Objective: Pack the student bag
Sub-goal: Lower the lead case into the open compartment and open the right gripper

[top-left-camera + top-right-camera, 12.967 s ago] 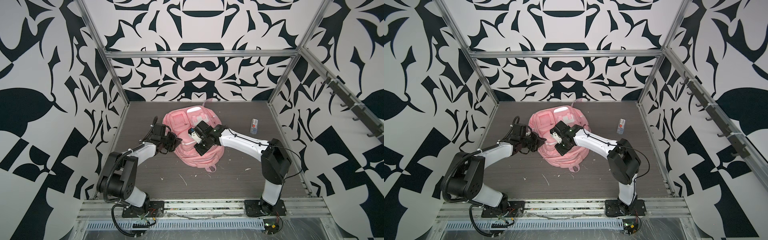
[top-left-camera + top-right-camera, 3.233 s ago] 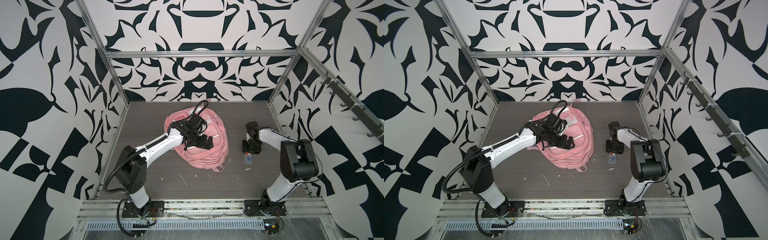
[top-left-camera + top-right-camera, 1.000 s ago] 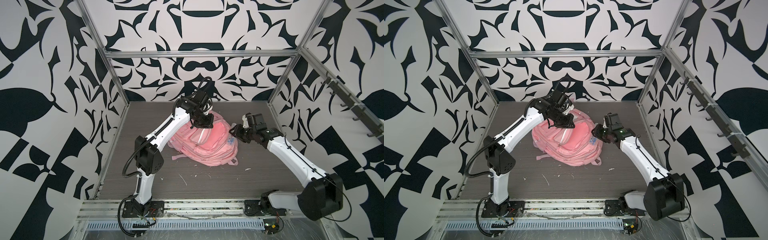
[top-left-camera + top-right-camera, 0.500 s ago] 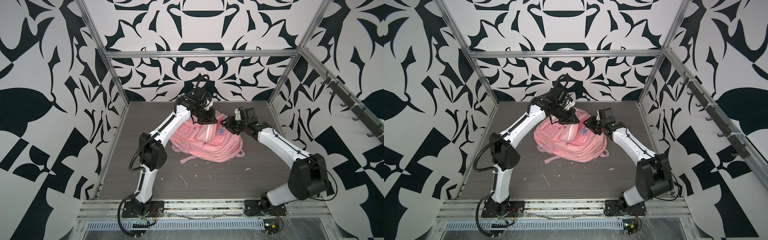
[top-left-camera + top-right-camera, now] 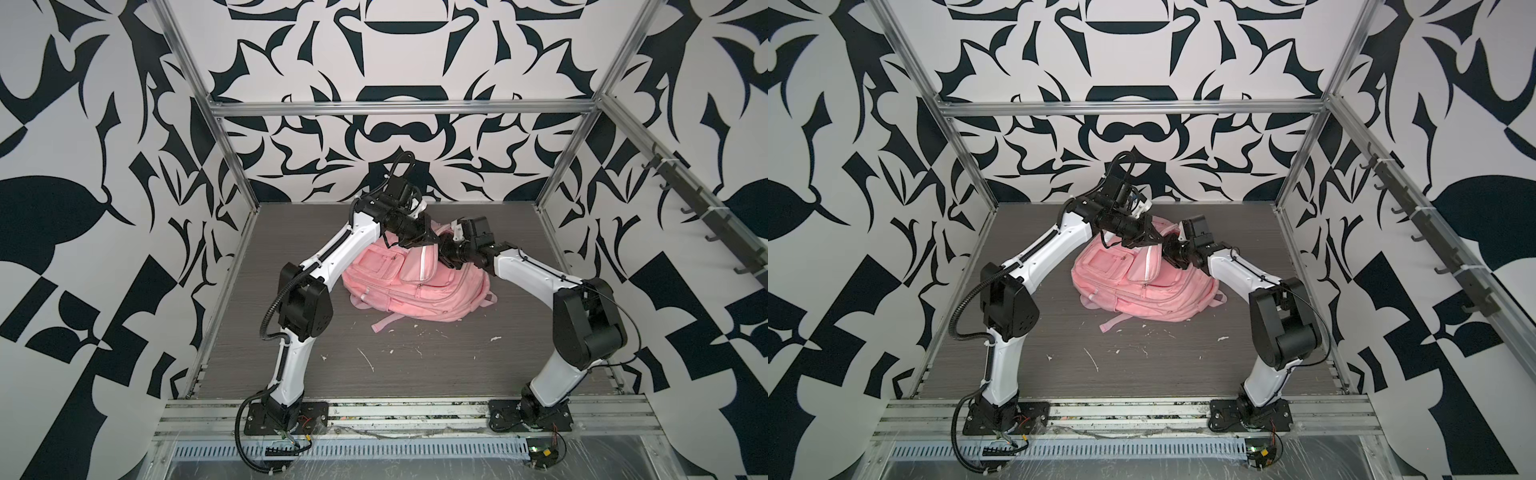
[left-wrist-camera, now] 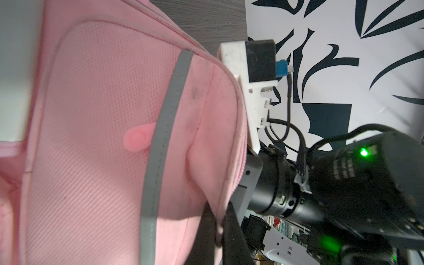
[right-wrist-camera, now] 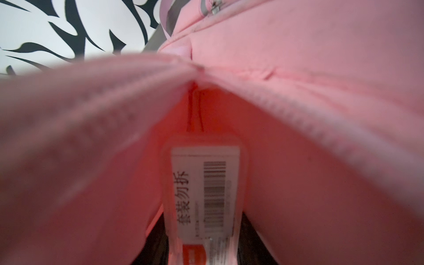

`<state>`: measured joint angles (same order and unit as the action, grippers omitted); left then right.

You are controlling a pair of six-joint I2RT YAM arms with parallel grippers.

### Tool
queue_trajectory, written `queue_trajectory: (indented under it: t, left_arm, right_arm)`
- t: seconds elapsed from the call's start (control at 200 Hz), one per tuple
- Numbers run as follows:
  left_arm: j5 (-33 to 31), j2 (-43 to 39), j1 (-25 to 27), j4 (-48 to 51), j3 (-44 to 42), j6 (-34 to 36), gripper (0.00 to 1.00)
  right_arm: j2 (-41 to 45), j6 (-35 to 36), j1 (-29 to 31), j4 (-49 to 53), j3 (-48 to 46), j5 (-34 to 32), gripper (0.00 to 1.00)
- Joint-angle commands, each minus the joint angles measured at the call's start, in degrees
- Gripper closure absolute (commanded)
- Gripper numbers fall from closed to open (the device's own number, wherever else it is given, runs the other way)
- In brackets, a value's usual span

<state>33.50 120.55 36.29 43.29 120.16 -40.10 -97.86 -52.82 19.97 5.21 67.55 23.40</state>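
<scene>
1. The backpack (image 5: 415,286) lies on the worktop (image 5: 415,365), near the middle of its back edge, with its top end raised.
2. The left gripper (image 5: 428,241) is closed, pinching the rim fabric and holding the mouth of the backpack up.
3. The right gripper (image 5: 448,254) appears clamped on a clear packet (image 7: 204,190) with a barcode label.
4. Key relation: the open mouth lies straight ahead of the right gripper, and the packet's long axis points into it.
5. The right arm is nearer. Judged next move: push the packet deeper, then release it.
</scene>
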Motion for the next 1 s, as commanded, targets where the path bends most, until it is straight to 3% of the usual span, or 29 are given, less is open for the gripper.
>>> queue_trajectory:
  t: [0.0, 0.23, 0.34, 0.72, 1.0]
  left_arm:
    - [4.56, -4.8, -0.9, -7.13, -1.92, -1.14, 1.0]
    - [5.15, -6.12, -3.05, -9.07, -5.49, -2.0, 1.0]
    - [5.59, -6.21, -4.08, -9.69, -6.2, -2.27, 1.0]
    - [7.71, -4.23, -6.23, -13.0, -7.49, -5.69, 1.0]
    - [7.45, -0.35, -6.26, -21.38, -8.37, -14.16, 1.0]
  right_arm:
    - [1.33, 0.96, 1.04, -3.69, 0.78, 1.82, 0.77]
    - [4.64, 8.23, 1.21, 4.27, 2.92, 2.68, 0.38]
    - [7.8, 9.3, 1.21, 4.6, 0.54, 2.09, 0.27]
    - [23.94, 14.43, 1.21, 8.93, -10.57, -2.88, 0.24]
    - [26.66, 19.42, 3.84, 12.38, -13.19, -4.51, 0.26]
